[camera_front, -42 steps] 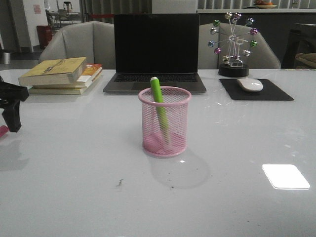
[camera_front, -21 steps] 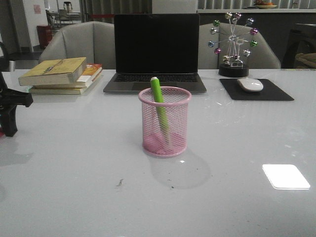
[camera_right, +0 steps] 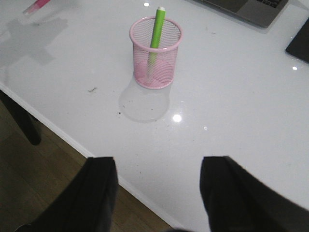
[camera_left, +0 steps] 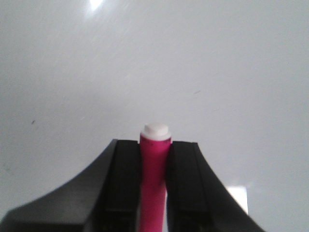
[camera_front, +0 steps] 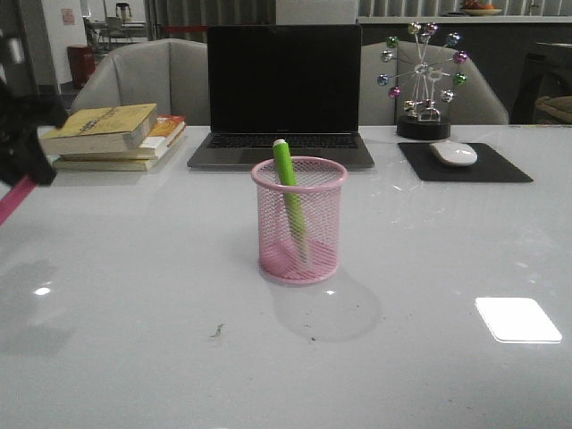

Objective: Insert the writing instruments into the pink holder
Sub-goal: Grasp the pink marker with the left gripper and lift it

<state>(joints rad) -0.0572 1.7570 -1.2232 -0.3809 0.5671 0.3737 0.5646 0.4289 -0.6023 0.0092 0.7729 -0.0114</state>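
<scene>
The left gripper is closed on the magenta pen; in the left wrist view both black fingers press the barrel from either side, and the white end cap projects just past the fingertips. In the front view this gripper sits far to the left of the pink holder, raised off the table, with the pen trailing down and to the left of it at a slant.

Judged procedure for the step in hand:
1. Carry the pen rightward toward the holder at a height that clears its rolled rim.
2. Bring the barrel close to upright before descent; a slanted pen is likely to catch the mesh wall or tip the cup.
3. Aim for the open part of the mouth. The green pen already stands inside the holder, leaning toward the rear-left of the rim, so the front-right of the opening offers more room.
4. Lower until the tip is well inside, then release.

Behind the holder stands a laptop; keep the approach on the near side of it.

The right gripper hangs spread open past the near table edge, well apart from the holder, holding nothing.
</scene>
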